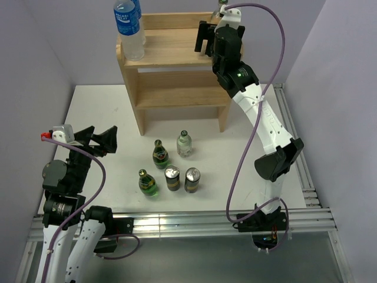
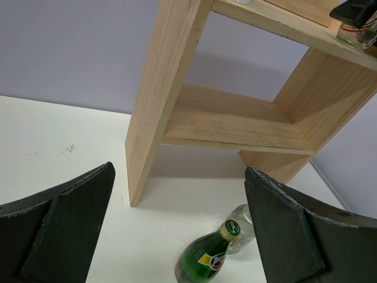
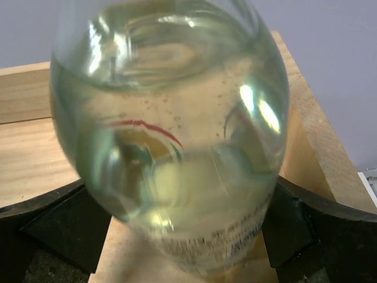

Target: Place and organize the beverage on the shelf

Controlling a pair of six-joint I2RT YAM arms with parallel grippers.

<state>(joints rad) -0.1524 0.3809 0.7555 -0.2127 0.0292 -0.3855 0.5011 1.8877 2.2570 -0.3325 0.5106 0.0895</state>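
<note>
A clear glass bottle (image 3: 177, 147) stands upright on the top board of the shelf (image 1: 171, 56), at the shelf's right end and close to its raised side rail. The right gripper (image 3: 185, 224) is up there with it. Its fingers (image 3: 53, 230) are spread wide, one on each side of the bottle's lower body. I cannot tell whether they press on the glass or stand just clear of it.

At the left end of the same top board stands a plastic water bottle (image 1: 129, 29) with a blue label.

The other five drinks stand upright on the white desk (image 1: 106, 112), in front of the shelf. Nearest the shelf is a second clear bottle (image 1: 184, 143), with a green bottle (image 1: 160, 154) just beside it on the left. Farther from the shelf there is a loose row: another green bottle (image 1: 148, 183) on the left, then a dark can (image 1: 172, 178), then a second dark can (image 1: 192, 180) just beside the first.

The left gripper (image 1: 99, 140) hangs over the desk, well apart from the shelf, off its front left corner. Its black fingers (image 2: 65, 218) are wide apart with nothing between them, and they point toward the shelf's left side panel.
</note>
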